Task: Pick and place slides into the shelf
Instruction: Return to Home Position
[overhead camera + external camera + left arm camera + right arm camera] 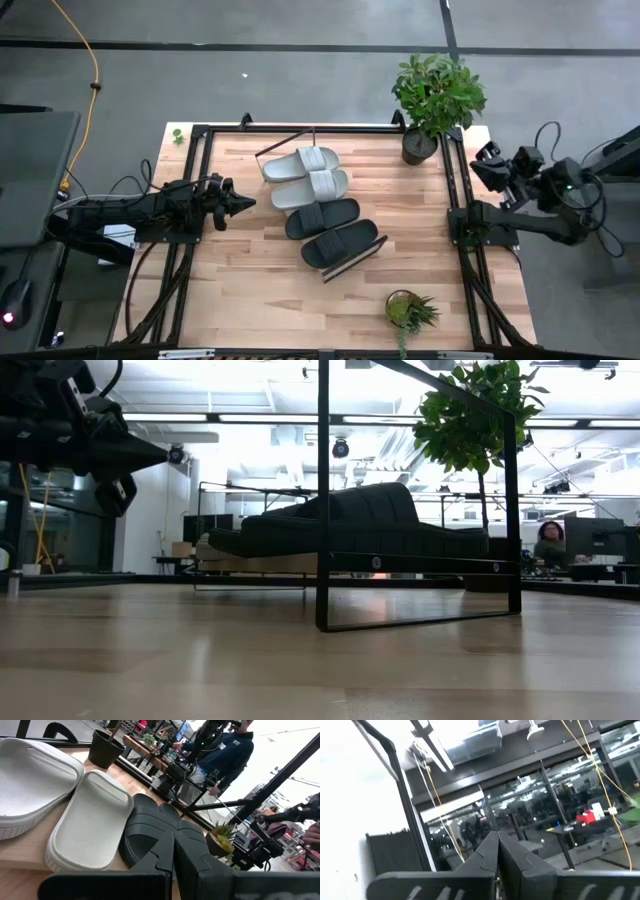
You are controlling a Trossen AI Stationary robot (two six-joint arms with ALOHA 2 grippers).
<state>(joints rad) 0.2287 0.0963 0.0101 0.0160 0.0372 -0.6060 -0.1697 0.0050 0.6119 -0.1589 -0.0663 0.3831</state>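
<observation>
Two light grey slides [308, 175] and two black slides [330, 230] lie sole-down in a slanting row on the shelf [375, 247] at the table's middle. The shelf's black rod frame [323, 510] stands in front in the low view. My left gripper [245, 203] is shut and level, left of the slides, pointing toward them and touching nothing. The left wrist view shows its fingers [174, 855] before a black slide [150, 825] and a grey slide [90, 825]. My right gripper [497, 845] is shut, drawn back at the table's right edge [487, 158], tipped up toward the room.
A tall potted plant [435, 100] stands at the far right corner and a small plant [408, 310] at the near right. Black frame rails [190, 230] run along the table's left and right sides. People [225, 750] are in the room beyond.
</observation>
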